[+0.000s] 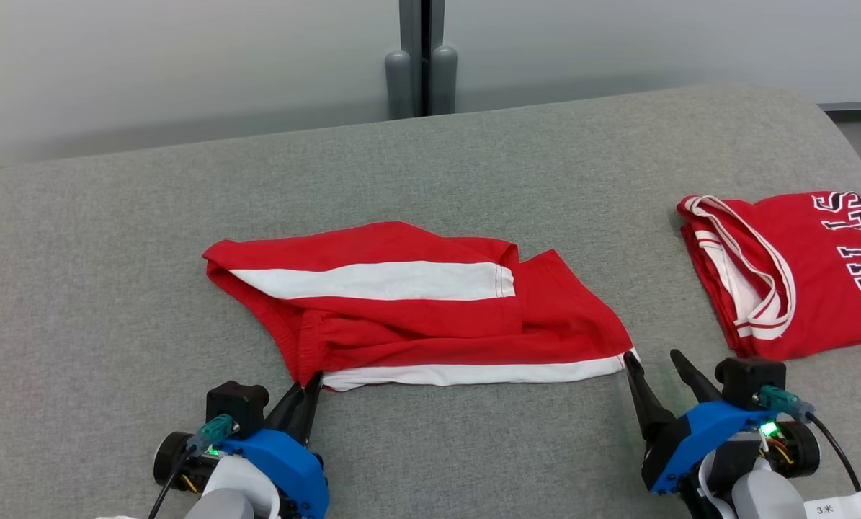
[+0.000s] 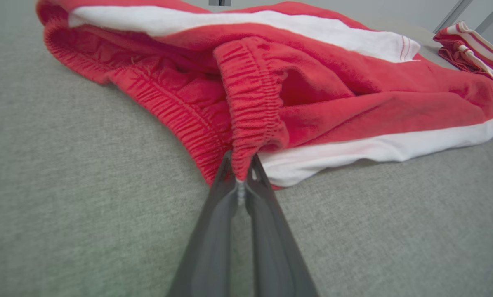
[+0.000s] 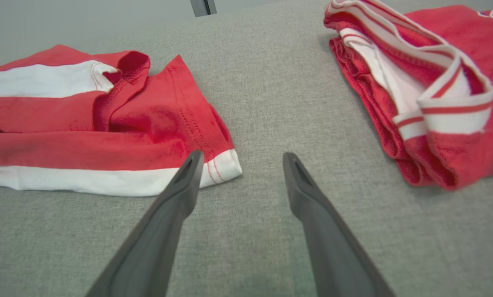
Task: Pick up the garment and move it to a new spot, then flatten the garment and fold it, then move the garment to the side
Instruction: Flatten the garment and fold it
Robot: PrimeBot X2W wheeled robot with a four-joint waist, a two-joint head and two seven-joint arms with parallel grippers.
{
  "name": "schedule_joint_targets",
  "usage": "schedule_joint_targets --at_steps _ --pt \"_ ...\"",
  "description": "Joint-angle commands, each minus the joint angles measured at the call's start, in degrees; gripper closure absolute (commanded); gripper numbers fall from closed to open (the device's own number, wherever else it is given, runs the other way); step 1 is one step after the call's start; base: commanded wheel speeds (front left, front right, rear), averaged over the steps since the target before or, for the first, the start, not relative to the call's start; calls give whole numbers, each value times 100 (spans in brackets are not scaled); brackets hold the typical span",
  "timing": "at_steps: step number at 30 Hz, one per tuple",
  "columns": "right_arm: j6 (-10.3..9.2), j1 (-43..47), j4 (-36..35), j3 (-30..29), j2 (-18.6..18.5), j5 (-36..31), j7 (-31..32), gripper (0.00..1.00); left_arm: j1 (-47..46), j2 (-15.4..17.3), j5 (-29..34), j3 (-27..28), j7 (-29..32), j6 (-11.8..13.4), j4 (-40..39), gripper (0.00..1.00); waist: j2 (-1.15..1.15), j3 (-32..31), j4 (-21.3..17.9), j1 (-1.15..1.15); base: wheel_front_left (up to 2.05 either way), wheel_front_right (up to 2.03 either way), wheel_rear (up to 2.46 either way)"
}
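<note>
The left gripper (image 1: 308, 386) is pinched shut on the elastic waistband (image 2: 250, 119) at the near-left corner of the red shorts (image 1: 416, 317). The shorts lie rumpled and partly doubled over on the grey padded surface (image 1: 99, 274). Just beside their near-right hem corner the right gripper (image 1: 653, 358) stands spread, holding nothing. A folded red jersey (image 1: 797, 274) rests well to the right of the shorts. This looks like the flattening step. Next, the right gripper must close on that hem corner so both can draw the cloth taut.

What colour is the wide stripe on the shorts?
White. The stripe runs along the red shorts; the head view shows it best.
</note>
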Motion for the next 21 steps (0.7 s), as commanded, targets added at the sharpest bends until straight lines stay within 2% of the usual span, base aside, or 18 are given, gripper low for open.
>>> schedule_joint_targets --at_steps 1,10,11,12,13,17,21 --pt "3 -169 133 10 -4 29 -37 0 -134 11 -44 -44 -19 -36 18 100 0 48 65 0 0 0 0" --pt "3 -660 1220 252 0 16 151 0 -249 -24 -202 -261 -80 -42 56 100 0 149 282 0 0 0 0" --pt "3 -692 1306 270 1 39 136 54 -247 -22 -207 -276 -92 -43 62 100 0 147 294 0 0 0 0" --pt "3 -720 1361 305 3 68 102 87 -247 -25 -236 -286 -110 -43 64 100 0 141 304 0 0 0 0" --pt "6 -728 1407 332 11 100 79 100 -247 -26 -258 -297 -125 -43 62 100 0 130 314 0 0 0 0" --pt "3 -679 1265 296 -1 320 -97 100 -178 -35 -412 -273 -186 -44 -45 100 0 21 347 0 0 0 0" --pt "3 -562 532 209 -9 337 -171 100 -89 39 -620 -247 -249 -45 -500 100 0 -155 328 0 0 0 0"
